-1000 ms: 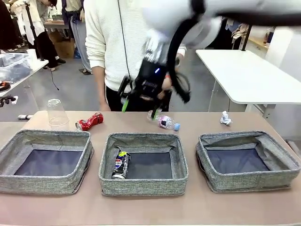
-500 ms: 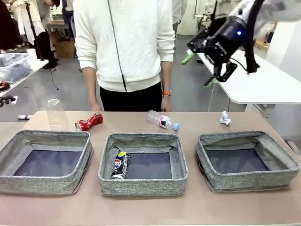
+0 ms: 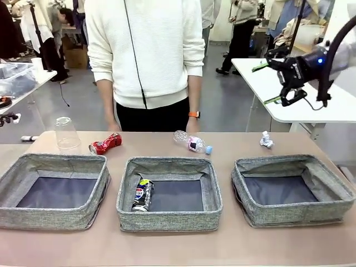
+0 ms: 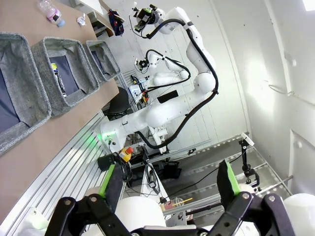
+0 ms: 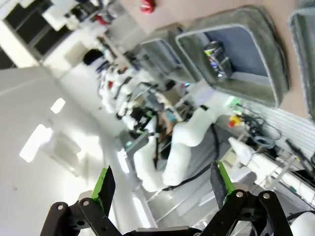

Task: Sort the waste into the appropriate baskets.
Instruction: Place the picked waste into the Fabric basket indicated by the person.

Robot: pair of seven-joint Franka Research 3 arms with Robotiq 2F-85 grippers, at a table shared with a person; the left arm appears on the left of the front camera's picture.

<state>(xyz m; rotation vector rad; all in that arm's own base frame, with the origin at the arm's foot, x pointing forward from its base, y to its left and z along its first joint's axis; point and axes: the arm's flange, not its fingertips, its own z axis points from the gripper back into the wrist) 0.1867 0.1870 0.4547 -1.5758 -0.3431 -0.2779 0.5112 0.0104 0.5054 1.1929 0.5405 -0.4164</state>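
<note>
The brown bench fills the lower half of the front frame, with a person in a white sweater standing behind it at top centre. Three grey woven-fabric rectangular baskets sit in a row across it: the left basket, the middle basket and the right basket.

My right tool hangs high in the upper right of the frame, jaws spread and empty, well apart from everything on the bench. My left tool is also spread wide with nothing between its pads, and looks off past the bench edge.

Behind the baskets lie the clear plastic bottle with a blue cap at centre, the clear plastic cup upside down at left, the crushed red can beside it, and the crumpled white paper wad at right. The dark blue-black logo can lies inside the middle basket.

I judge one item sorted and four left, so I am between picks. Next I must bring a tool down over one piece, probably the wad nearest my right arm, and close on it squarely.
</note>
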